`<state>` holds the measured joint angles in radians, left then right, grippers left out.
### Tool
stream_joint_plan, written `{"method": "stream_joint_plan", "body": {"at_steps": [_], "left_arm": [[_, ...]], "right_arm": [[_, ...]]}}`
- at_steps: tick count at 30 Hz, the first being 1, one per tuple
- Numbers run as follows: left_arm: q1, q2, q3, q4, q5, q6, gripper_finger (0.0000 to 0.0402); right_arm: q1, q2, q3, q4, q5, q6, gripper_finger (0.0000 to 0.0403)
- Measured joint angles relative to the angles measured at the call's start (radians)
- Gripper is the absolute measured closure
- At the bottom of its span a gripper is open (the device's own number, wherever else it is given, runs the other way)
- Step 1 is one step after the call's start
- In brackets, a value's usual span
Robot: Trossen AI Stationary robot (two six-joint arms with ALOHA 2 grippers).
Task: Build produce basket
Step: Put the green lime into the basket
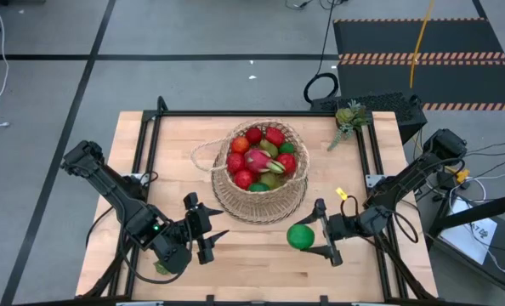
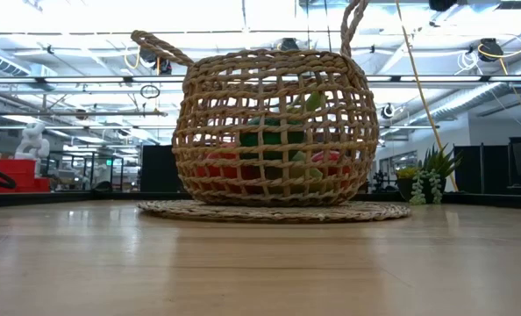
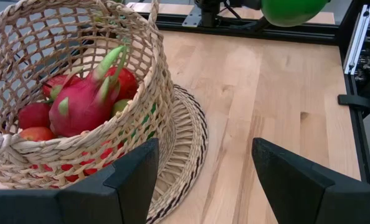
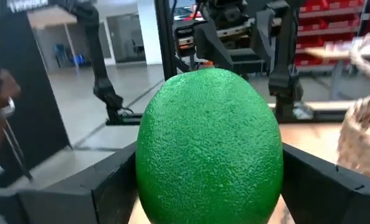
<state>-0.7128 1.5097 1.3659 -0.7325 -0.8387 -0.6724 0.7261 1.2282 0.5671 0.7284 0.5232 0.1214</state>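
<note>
The tan wicker basket (image 1: 261, 170) stands on a round woven mat (image 1: 235, 211) at the table's middle. It holds red round fruits, a pink dragon fruit (image 3: 85, 102) and green pieces. My right gripper (image 1: 310, 231) is just near and right of the basket, shut on a green lime (image 1: 301, 236). The lime fills the right wrist view (image 4: 210, 146). My left gripper (image 1: 208, 225) is open and empty near the basket's near left side, its fingers (image 3: 132, 177) pointing past the basket's wall. Neither gripper shows in the low view. My right gripper pinches the green lime between its two fingers, one on each of its opposite sides (image 4: 141, 186). The fingers come level from the table's right, pointing left. The lime does not show on the table top in the low view.
A small green potted plant (image 1: 350, 119) stands at the table's far right corner. A yellow tag (image 1: 341, 194) lies right of the basket. Black frame rails (image 1: 150, 127) run along the table's edges. Bare wood lies near the front edge (image 2: 260, 263).
</note>
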Motion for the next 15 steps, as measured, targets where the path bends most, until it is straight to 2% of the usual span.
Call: {"method": "stream_joint_plan", "body": {"at_steps": [5,15], "left_arm": [[0.000,0.000,0.000,0.000,0.000,0.000,0.0144],[0.000,0.000,0.000,0.000,0.000,-0.003,0.0144]], "right_arm": [[0.000,0.000,0.000,0.000,0.000,0.130,0.0080],[0.000,0.000,0.000,0.000,0.000,0.121,0.0080]]}}
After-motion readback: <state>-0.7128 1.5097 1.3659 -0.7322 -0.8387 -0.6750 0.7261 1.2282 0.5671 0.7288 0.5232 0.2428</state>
